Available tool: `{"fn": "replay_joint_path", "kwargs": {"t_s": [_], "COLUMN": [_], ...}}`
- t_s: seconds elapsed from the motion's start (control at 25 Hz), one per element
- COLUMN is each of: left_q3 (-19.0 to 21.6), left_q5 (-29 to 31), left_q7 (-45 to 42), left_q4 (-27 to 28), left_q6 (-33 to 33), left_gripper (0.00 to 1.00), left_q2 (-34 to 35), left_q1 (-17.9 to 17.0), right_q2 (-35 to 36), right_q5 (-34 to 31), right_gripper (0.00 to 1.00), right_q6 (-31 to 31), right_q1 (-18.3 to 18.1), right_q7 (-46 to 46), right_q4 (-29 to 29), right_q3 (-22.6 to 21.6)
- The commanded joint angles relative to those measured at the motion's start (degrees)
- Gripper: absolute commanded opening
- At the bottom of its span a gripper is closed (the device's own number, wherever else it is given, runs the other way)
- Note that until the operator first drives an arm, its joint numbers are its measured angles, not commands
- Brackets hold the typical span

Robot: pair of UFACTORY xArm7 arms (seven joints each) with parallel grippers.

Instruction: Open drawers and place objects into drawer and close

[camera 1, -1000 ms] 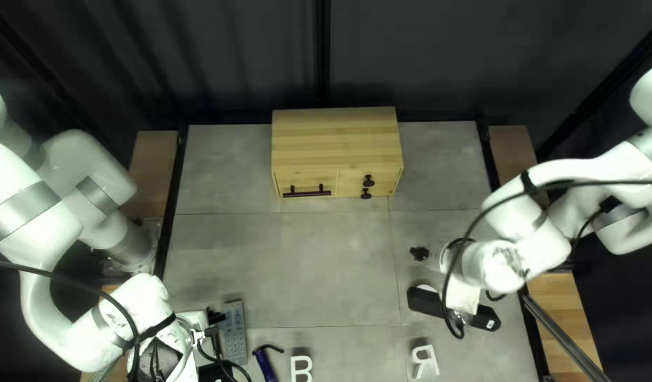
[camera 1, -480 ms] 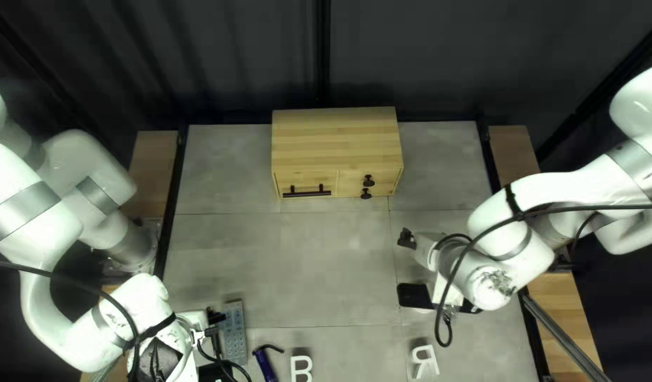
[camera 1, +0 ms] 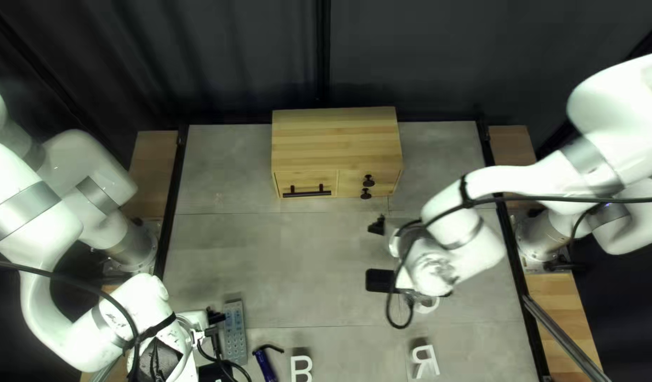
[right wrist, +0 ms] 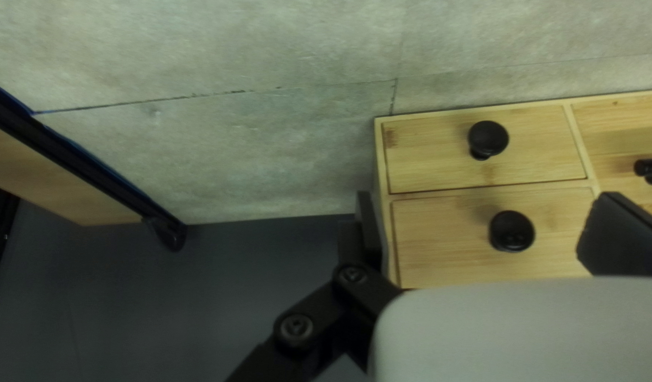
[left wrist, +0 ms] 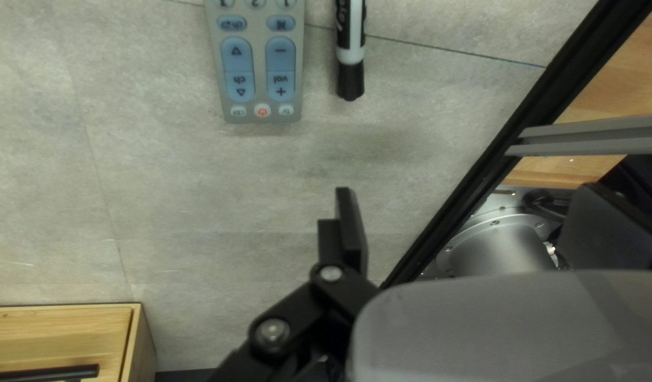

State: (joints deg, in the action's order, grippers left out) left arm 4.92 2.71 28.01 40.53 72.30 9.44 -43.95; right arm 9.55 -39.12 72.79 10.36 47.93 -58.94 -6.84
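As both knobbed drawers [right wrist: 439,244] stand closed, opening seems due; my right tool [right wrist: 483,197], spread wide, must near a knob [right wrist: 511,230]; my left tool [left wrist: 465,189], also wide, can wait.

You get bright, soft light on the pale wooden drawer cabinet [camera 1: 336,134]; behind it, the dark cloth curtain [camera 1: 227,64] falls into deep shadow.

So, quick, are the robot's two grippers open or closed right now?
Left gripper: open, holding nothing.
Right gripper: open, holding nothing, with the wooden cabinet in view ahead.
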Motion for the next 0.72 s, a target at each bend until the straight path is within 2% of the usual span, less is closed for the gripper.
{"fn": "replay_joint_path", "kwargs": {"t_s": [0.04, 0.52, 0.72], "left_q3": [0.0, 0.0, 0.0], "left_q5": [0.0, 0.0, 0.0], "left_q7": [0.0, 0.0, 0.0], "left_q4": [0.0, 0.0, 0.0], "left_q6": [0.0, 0.0, 0.0], "left_gripper": [1.0, 1.0, 1.0], "left_q2": [0.0, 0.0, 0.0], "left_q1": [0.0, 0.0, 0.0], "right_q2": [1.8, 3.5, 3.1], "right_q5": [-1.3, -3.9, -4.9], "right_gripper": [1.0, 1.0, 1.0], "right_q6": [-1.4, -3.3, -6.4], "right_q1": [-0.8, -2.9, -4.6], "right_q7": [1.7, 3.6, 4.0], "right_q4": [-1.0, -0.4, 1.0], "right_q3": [0.7, 2.6, 3.9]}}
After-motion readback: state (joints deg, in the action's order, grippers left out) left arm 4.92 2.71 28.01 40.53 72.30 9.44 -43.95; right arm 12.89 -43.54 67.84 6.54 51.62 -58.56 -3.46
